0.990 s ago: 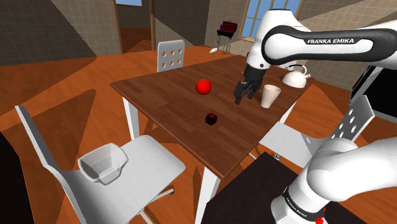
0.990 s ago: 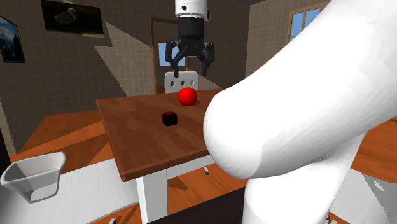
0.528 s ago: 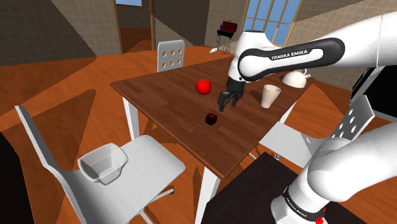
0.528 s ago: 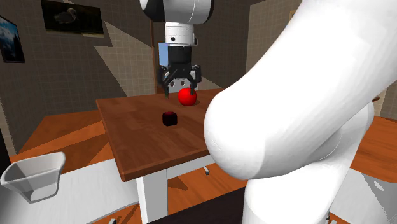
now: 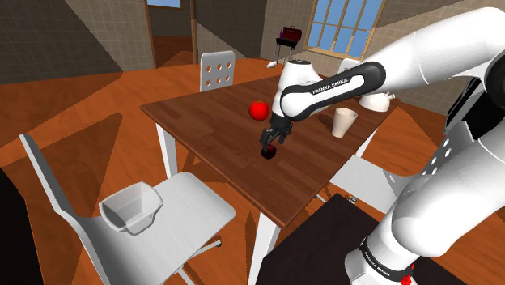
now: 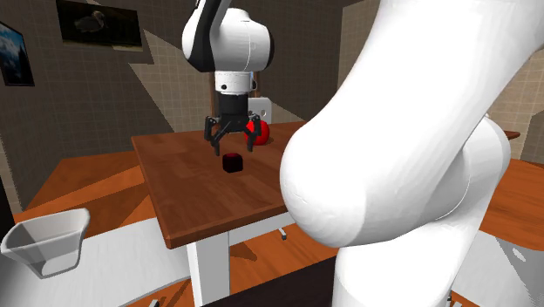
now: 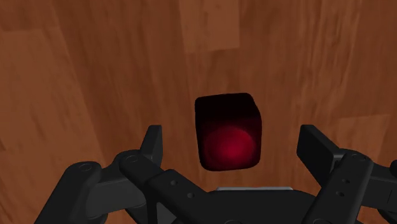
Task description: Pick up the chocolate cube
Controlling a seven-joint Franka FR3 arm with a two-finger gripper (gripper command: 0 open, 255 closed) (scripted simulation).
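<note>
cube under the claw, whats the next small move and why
Probably lower the claw straight down a little: it is open, hangs just above the dark cube on the table, and its fingers flank the cube without touching it.

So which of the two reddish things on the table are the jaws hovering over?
The dark cube, directly beneath the open jaws; the bright red ball lies apart.
</note>
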